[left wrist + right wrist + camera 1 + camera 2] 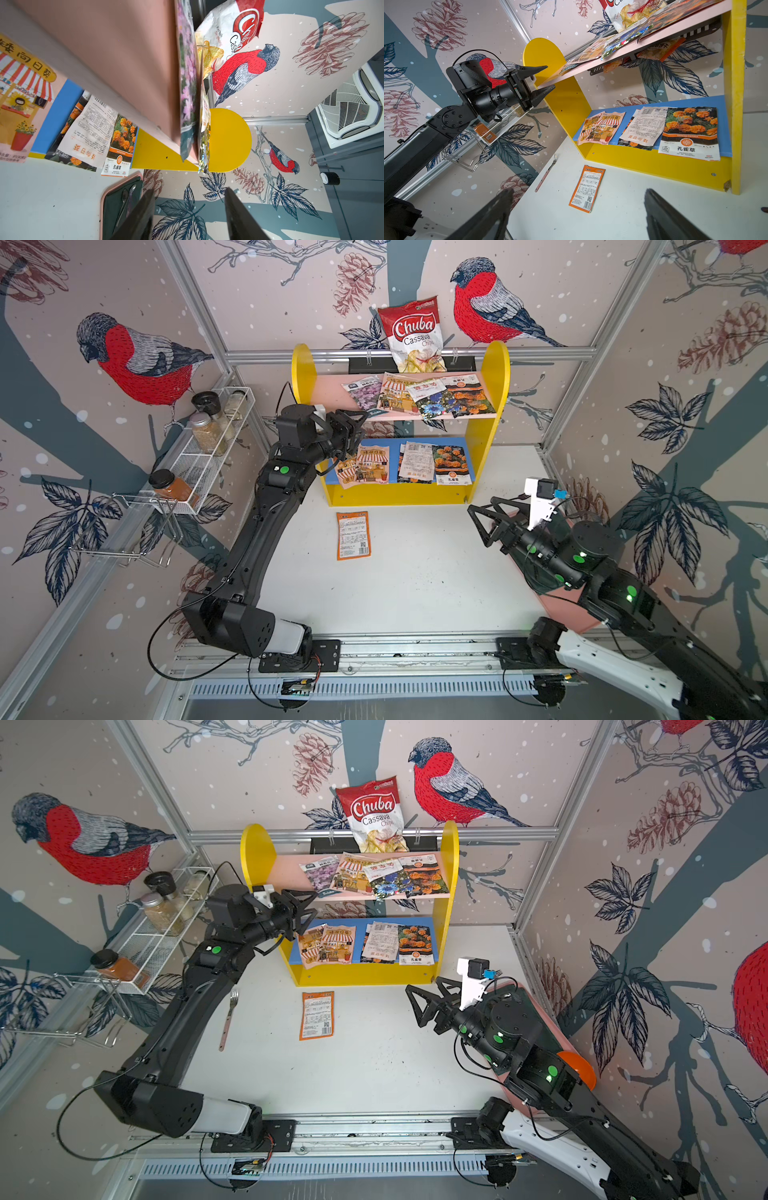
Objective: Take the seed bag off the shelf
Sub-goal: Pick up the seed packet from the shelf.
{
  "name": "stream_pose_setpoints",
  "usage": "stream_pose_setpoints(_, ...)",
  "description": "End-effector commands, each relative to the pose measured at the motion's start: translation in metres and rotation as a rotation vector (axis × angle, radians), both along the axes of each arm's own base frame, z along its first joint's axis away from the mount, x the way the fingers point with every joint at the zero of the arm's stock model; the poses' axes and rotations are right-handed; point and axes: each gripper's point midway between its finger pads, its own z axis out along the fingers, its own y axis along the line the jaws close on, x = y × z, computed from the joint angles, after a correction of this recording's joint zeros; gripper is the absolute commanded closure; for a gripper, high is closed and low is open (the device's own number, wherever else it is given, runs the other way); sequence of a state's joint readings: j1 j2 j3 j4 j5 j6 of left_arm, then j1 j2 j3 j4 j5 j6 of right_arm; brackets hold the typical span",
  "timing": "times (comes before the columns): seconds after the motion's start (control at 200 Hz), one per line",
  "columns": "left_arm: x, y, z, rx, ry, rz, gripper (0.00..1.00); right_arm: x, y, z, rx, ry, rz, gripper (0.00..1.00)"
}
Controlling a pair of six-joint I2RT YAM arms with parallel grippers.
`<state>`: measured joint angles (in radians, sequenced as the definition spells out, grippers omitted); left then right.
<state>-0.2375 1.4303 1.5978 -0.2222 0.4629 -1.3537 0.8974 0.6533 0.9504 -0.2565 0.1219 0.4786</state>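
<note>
The left gripper (pixel 360 425) hangs with its jaws apart, holding nothing, at the left front corner of the pink top board (pixel 328 389). The purple flower seed bag (pixel 360 394), flat and thin, lies just beside it, poking over the edge of the yellow, round-topped shelf (pixel 494 377). The right gripper (pixel 478 526) gapes wide, well apart.

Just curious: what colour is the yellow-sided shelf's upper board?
The flat upper board is pink; a top view shows it best.

The chips bag (pixel 628 14) is cut off at the right wrist view's edge (name mostly lost).
</note>
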Motion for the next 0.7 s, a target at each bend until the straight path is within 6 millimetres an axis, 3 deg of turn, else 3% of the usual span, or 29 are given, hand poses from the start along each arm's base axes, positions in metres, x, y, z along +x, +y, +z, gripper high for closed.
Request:
stream_pose_setpoints(0.0, 0.006, 0.004, 0.013, -0.004, -0.049, 0.040, 0.45, -0.002, 0.000, 0.010, 0.041, -0.015, 0.005, 0.00)
stream_pose_setpoints(0.46, 0.020, -0.006, 0.012, 0.010, -0.049, 0.059, 0.46, -0.003, -0.005, 0.010, 0.037, -0.020, -0.006, 0.00)
stream_pose_setpoints(0.695, 0.027, -0.009, 0.013, 0.013, -0.053, 0.067, 0.51, -0.003, -0.007, 0.010, 0.032, -0.020, -0.015, 0.00)
